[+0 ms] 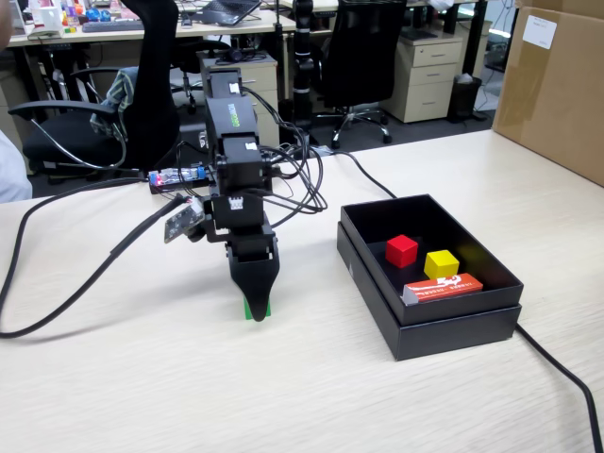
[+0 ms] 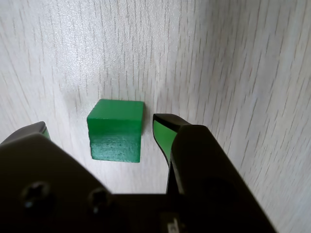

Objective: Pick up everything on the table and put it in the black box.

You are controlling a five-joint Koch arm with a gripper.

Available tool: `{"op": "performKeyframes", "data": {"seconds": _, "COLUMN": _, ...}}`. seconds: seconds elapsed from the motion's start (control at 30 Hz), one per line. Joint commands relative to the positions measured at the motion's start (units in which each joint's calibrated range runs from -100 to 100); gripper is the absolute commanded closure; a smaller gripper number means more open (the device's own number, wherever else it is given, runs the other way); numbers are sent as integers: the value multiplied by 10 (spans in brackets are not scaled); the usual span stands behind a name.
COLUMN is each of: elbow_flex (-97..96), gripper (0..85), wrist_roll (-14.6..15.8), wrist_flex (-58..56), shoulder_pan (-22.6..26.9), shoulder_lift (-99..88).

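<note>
Currently the green cube point(image 2: 116, 128) rests on the table point(image 1: 142, 396), well apart from the black box point(image 1: 453, 330) as the fixed view shows it. In the wrist view the cube sits between the two jaws of the gripper point(image 2: 99, 127): the right jaw tip stands just beside the cube's right face, and the left jaw tip sits off to the cube's left with bare tabletop between. The jaws are spread and grip nothing. In the fixed view the gripper point(image 1: 255, 307) points straight down over the cube point(image 1: 251, 310), hiding most of it.

The box already contains a red cube point(image 1: 401, 250), a yellow cube point(image 1: 441, 265) and a flat orange packet point(image 1: 444, 288).

Step in hand, as judged: the grasp approach on the cube. The next move calls for closing the jaws squarely on the cube's side faces, then lifting clear of the box rim before carrying it across.
</note>
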Motion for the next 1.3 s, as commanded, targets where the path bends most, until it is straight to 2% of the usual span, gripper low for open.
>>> {"op": "performKeyframes", "data": {"seconds": 0.0, "elbow_flex": 43, "gripper": 434, "wrist_roll": -2, "wrist_flex": -16, "shoulder_pan": 0, "shoulder_lift": 0}}
{"op": "performKeyframes", "data": {"seconds": 0.1, "elbow_flex": 51, "gripper": 471, "wrist_roll": -2, "wrist_flex": -20, "shoulder_pan": 0, "shoulder_lift": 14}}
{"op": "performKeyframes", "data": {"seconds": 0.23, "elbow_flex": 56, "gripper": 648, "wrist_roll": -6, "wrist_flex": -20, "shoulder_pan": -1, "shoulder_lift": 26}}
{"op": "performKeyframes", "data": {"seconds": 0.27, "elbow_flex": 56, "gripper": 742, "wrist_roll": -6, "wrist_flex": -20, "shoulder_pan": -1, "shoulder_lift": 21}}
{"op": "performKeyframes", "data": {"seconds": 0.37, "elbow_flex": 52, "gripper": 846, "wrist_roll": -6, "wrist_flex": -20, "shoulder_pan": -2, "shoulder_lift": -12}}
{"op": "performKeyframes", "data": {"seconds": 0.5, "elbow_flex": 27, "gripper": 846, "wrist_roll": -7, "wrist_flex": -20, "shoulder_pan": 7, "shoulder_lift": -116}}
{"op": "performKeyframes", "data": {"seconds": 0.63, "elbow_flex": 1, "gripper": 846, "wrist_roll": -4, "wrist_flex": -20, "shoulder_pan": 53, "shoulder_lift": -302}}
{"op": "performKeyframes", "data": {"seconds": 0.8, "elbow_flex": 15, "gripper": 846, "wrist_roll": 5, "wrist_flex": -20, "shoulder_pan": 134, "shoulder_lift": -422}}
{"op": "performKeyframes", "data": {"seconds": 1.0, "elbow_flex": 147, "gripper": 846, "wrist_roll": 20, "wrist_flex": -21, "shoulder_pan": 180, "shoulder_lift": -314}}
{"op": "performKeyframes", "data": {"seconds": 1.07, "elbow_flex": 174, "gripper": 846, "wrist_roll": 21, "wrist_flex": -22, "shoulder_pan": 182, "shoulder_lift": -275}}
{"op": "performKeyframes", "data": {"seconds": 1.17, "elbow_flex": 229, "gripper": 846, "wrist_roll": 23, "wrist_flex": -23, "shoulder_pan": 176, "shoulder_lift": -113}}
{"op": "performKeyframes", "data": {"seconds": 1.27, "elbow_flex": 231, "gripper": 845, "wrist_roll": 25, "wrist_flex": -23, "shoulder_pan": 173, "shoulder_lift": -65}}
